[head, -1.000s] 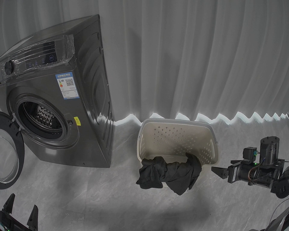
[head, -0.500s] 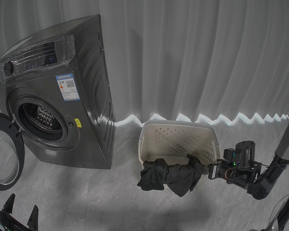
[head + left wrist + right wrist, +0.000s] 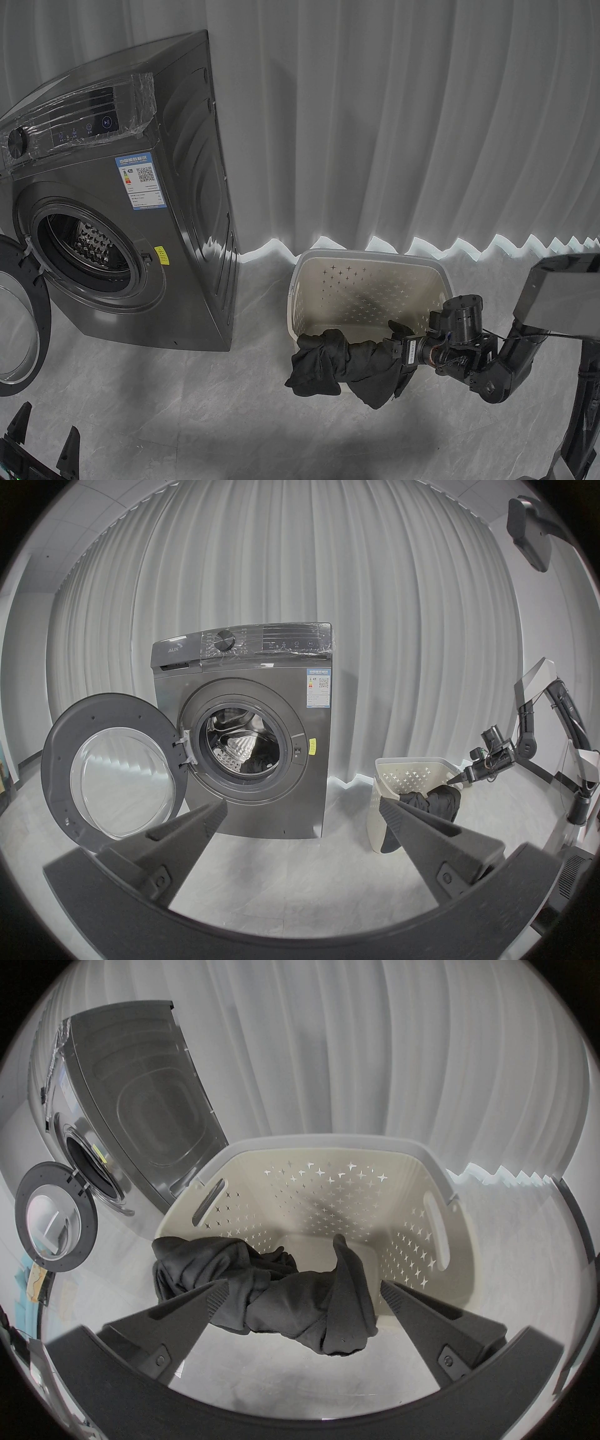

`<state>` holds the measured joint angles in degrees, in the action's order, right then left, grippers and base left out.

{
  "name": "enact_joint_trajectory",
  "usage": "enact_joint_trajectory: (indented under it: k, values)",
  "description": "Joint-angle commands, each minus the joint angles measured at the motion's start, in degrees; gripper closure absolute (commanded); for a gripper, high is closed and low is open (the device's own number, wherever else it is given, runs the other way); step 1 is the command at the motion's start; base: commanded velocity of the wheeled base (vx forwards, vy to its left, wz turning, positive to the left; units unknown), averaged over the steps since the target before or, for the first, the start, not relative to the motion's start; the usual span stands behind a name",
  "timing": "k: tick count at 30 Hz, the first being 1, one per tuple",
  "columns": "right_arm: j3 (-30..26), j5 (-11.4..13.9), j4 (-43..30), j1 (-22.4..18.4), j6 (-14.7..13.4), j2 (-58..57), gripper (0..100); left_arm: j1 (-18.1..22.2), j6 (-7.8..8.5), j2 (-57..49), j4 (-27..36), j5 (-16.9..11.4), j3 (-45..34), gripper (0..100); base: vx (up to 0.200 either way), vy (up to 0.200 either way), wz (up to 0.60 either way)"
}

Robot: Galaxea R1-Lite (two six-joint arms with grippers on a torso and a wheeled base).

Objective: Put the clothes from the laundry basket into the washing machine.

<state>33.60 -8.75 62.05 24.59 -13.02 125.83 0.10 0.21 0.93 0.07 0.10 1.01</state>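
A pale laundry basket [image 3: 369,257] with star-shaped holes stands on the grey floor [image 3: 187,406], just in front of a white curtain [image 3: 406,125]. A bundle of dark clothes [image 3: 350,365] lies twisted across the basket's near rim. Part of it sits inside the basket and part hangs down the outside toward the floor.

The right gripper [image 3: 303,1291] is at that near rim, on the basket's right side, level with the bundle. Its fingers are spread apart, one on each side of the cloth and not closed on it. Whether they already touch the fabric cannot be told.

The washing machine [image 3: 125,187] stands to the left of the basket, near it but not touching. Its round door [image 3: 15,319] is swung wide open on the side away from the basket, leaving the drum [image 3: 87,247] exposed. Something dark lies low in the drum, too small to make out.

The left gripper [image 3: 301,805] hangs low, well to the left of the basket and nearer the robot, with its fingers apart and pointing toward the machine.
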Motion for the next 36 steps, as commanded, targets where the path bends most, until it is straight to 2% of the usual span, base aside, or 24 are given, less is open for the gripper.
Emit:
enact_joint_trajectory:
  k: [1,11,17,18,36]
  values:
    - [3.1,0.0,0.0,0.2,0.3,5.6,0,0.0,0.14,-0.9,0.0,-0.2,-0.9,0,0.0,0.0,0.0]
    - [6.7,-0.1,0.0,-1.6,1.4,9.4,0,0.0,0.32,-0.9,0.0,-0.3,-0.9,0,0.0,0.0,0.0]
    - [6.9,-0.5,-0.1,-1.8,1.4,9.2,0,0.0,0.23,-0.9,0.0,-0.3,-0.9,0,0.0,0.0,0.0]
    - [6.9,-1.0,-0.1,-1.6,1.4,9.1,100,0.0,0.23,-0.9,0.0,-0.3,-0.9,0,0.0,0.0,0.0]
    - [7.1,-1.5,0.0,-1.4,1.3,9.1,100,0.1,-0.03,-0.9,0.0,-0.3,-0.9,0,0.0,0.0,0.0]
